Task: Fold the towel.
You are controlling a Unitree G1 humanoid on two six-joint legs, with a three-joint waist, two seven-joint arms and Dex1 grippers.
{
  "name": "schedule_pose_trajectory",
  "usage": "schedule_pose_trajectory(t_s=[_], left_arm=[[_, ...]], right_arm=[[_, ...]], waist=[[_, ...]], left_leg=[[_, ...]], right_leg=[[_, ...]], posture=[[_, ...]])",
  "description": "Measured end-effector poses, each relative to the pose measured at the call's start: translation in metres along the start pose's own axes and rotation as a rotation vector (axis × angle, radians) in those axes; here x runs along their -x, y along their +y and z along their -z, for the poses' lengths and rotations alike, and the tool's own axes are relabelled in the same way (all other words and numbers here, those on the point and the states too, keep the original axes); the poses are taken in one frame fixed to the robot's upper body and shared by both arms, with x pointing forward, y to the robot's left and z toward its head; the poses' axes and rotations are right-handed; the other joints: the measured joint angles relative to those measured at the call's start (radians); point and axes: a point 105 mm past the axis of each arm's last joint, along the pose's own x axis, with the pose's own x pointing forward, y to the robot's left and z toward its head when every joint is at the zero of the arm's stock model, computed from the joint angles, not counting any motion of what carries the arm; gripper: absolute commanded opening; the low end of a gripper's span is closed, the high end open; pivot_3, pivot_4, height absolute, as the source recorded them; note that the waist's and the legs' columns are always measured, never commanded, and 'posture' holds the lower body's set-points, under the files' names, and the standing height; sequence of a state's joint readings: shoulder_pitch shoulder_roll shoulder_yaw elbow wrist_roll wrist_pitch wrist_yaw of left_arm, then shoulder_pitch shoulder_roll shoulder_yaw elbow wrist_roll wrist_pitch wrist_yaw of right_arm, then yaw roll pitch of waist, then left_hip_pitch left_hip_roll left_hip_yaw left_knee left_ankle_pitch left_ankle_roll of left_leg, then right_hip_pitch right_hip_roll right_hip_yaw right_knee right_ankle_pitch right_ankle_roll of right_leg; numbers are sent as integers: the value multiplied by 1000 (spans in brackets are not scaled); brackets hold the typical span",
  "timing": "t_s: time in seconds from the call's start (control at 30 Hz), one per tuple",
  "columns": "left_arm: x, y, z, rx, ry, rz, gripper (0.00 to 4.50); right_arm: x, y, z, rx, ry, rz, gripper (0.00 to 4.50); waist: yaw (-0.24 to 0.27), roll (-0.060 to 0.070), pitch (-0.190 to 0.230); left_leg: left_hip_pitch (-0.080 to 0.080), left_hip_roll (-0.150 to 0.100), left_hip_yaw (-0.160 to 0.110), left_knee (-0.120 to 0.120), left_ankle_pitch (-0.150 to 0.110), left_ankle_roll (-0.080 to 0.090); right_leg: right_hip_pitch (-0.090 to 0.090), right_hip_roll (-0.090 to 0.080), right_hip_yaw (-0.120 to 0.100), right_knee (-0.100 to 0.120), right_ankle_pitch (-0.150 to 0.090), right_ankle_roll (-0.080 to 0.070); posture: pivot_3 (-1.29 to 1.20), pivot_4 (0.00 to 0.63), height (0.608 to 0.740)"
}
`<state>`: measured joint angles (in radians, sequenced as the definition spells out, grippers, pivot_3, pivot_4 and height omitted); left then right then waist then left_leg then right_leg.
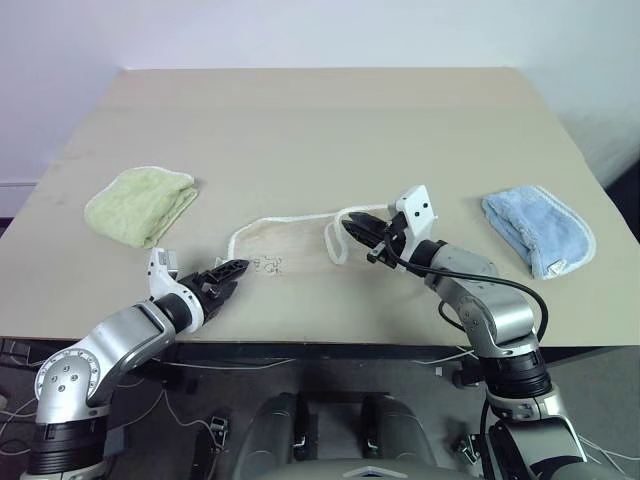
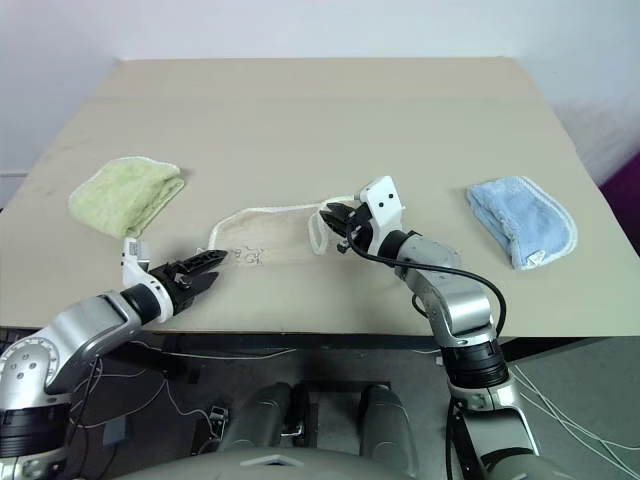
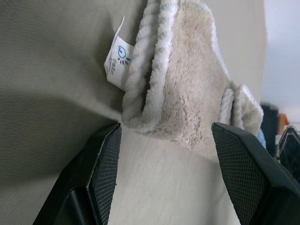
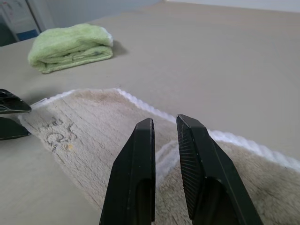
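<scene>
While it lies folded into a narrow band on the table (image 1: 330, 130), between the green cloth (image 1: 140, 203) and blue cloth (image 1: 538, 228), the towel (image 1: 295, 240) shows beige pile, white corded edging and a printed tag. The left gripper (image 1: 232, 270) stands open just off its corner. The right gripper (image 1: 358, 228) has its fingers nearly together over the other end; no cloth is pinched.
</scene>
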<state>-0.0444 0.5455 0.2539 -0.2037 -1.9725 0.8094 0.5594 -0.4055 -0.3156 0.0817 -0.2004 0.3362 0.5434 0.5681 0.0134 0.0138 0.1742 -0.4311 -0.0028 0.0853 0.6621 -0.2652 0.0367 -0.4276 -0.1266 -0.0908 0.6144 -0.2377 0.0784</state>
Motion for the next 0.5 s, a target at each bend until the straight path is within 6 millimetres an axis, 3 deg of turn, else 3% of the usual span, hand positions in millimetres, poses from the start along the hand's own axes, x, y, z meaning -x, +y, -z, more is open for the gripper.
schedule_pose_trajectory(t_s=[0.23,0.5], left_arm=[[-3,13,-5,21,-18,-37,155],[0,14,-10,27,-44,-23,71]], right_arm=[[0,-1,-1,5,-4,2,780],[1,-1,-1,8,-1,2,780]], waist=[[-2,0,0],[-6,-1,1]], left_leg=[[0,0,0,0,0,0],[-1,0,0,0,0,0]], right_leg=[[0,0,0,0,0,0],[-1,1,0,-1,0,0]], posture=[[0,150,701],[0,150,701]])
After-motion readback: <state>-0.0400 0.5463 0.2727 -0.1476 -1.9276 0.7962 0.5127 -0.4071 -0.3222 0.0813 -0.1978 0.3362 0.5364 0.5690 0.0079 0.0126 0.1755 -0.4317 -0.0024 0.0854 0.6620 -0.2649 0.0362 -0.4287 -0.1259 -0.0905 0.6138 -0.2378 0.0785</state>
